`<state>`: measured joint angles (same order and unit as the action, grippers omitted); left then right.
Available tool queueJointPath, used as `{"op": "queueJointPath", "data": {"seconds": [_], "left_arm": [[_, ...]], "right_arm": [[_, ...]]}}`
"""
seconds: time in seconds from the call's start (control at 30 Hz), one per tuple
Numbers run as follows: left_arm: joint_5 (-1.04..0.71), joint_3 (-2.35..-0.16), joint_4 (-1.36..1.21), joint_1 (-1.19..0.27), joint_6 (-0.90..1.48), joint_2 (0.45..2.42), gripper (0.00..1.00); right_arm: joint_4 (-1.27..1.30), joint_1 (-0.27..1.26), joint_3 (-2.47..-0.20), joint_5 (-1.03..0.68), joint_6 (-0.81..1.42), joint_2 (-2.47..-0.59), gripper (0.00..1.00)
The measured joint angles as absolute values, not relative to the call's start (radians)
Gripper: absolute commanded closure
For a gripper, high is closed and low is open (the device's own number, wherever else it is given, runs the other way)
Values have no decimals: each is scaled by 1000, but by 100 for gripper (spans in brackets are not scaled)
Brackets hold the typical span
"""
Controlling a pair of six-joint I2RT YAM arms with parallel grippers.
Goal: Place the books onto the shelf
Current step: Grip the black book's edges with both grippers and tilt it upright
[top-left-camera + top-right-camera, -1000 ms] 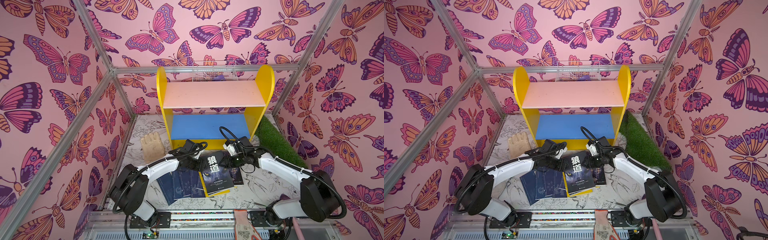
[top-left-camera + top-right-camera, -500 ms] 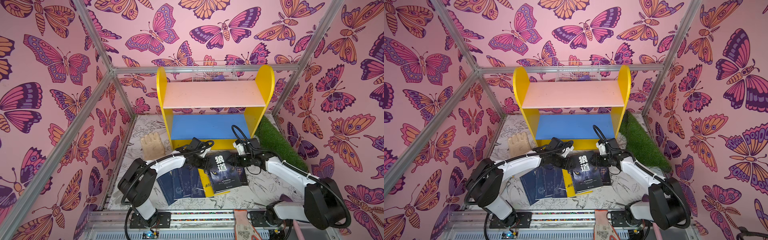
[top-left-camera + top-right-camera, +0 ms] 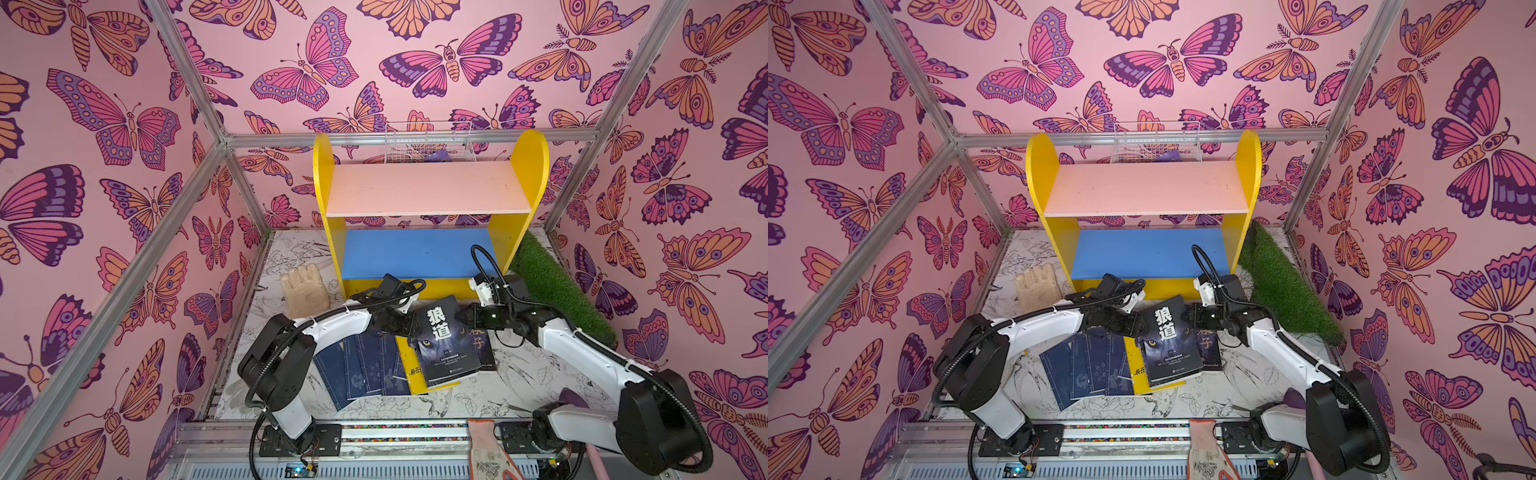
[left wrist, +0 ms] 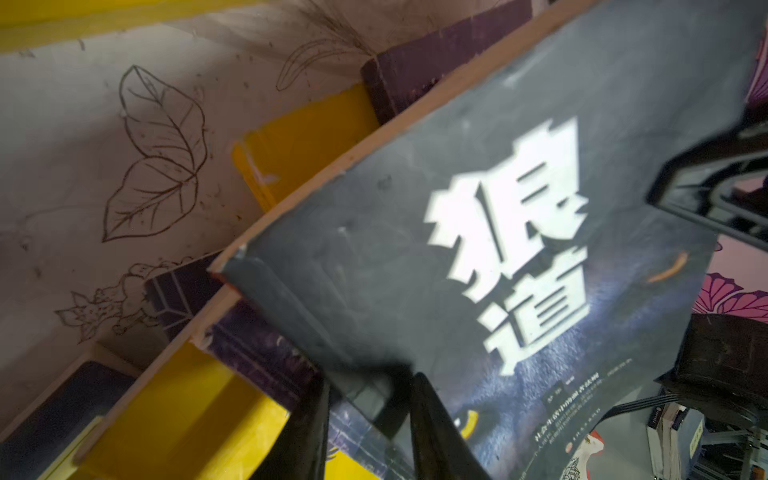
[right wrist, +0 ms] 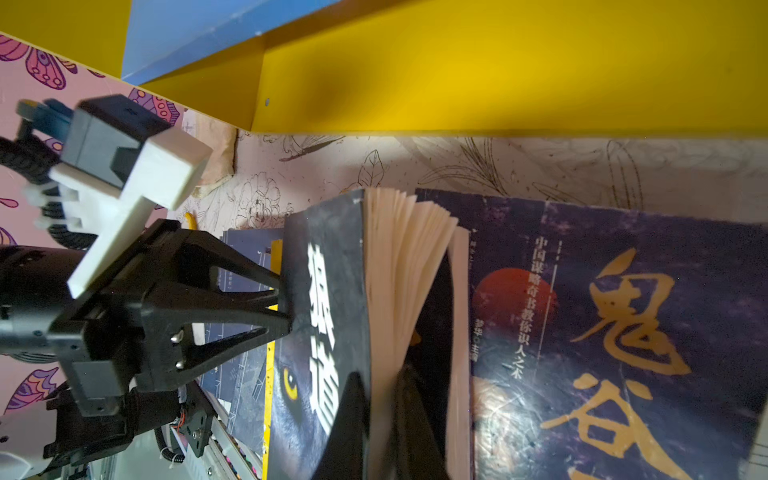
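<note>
Both arms meet at ctr floor, just on the near side of the shelf [image 3: 424, 187], w/ one book btwn them. The wolf book [image 3: 442, 345] has a black cover, big white characters and a yellow eye. It's on top of the pile, lying over a yellow book [image 3: 405, 361] and part-covering a gold-lettered book [image 3: 478, 343] on its right. It looks tilted, partly lifted off the ones below.

L gripper [image 3: 409, 328] reaches from the left, its fingers parted at the book's spine edge. R gripper [image 3: 462, 318] reaches from the right, jaws closed on the open edge w/ the cover and a wad of pages btwn the fingers [image 5: 353, 415]. The rest of the pages fan loose.

Navy books [image 3: 365, 365] lie fanned flat to the left of the yellow one, under the L arm. The shelf stands at the far wall, pink board above blue. A glove [image 3: 303, 289] lies on the floor left of the shelf, and a grass mat [image 3: 552, 282] is to its right.
</note>
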<state>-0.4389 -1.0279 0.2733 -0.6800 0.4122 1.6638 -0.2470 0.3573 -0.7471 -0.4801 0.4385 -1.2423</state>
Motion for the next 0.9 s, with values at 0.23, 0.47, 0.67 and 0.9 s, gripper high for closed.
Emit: {"op": "queueJointPath", "data": {"seconds": [0.23, 0.47, 0.67, 0.9], "left_arm": [[-519, -929, 138, -609, 446, 1557, 19], [-554, -885, 80, -574, 455, 1538, 18], [-552, -892, 43, -573, 454, 1565, 20], [-556, -936, 22, -562, 453, 1634, 24]], "right_arm": [[-266, 363, -773, -492, 421, -1219, 100], [-222, 340, -773, -574, 468, -1217, 100], [-186, 321, -757, -590, 498, -1217, 100], [-91, 314, -695, -638, 569, -1217, 100]]}}
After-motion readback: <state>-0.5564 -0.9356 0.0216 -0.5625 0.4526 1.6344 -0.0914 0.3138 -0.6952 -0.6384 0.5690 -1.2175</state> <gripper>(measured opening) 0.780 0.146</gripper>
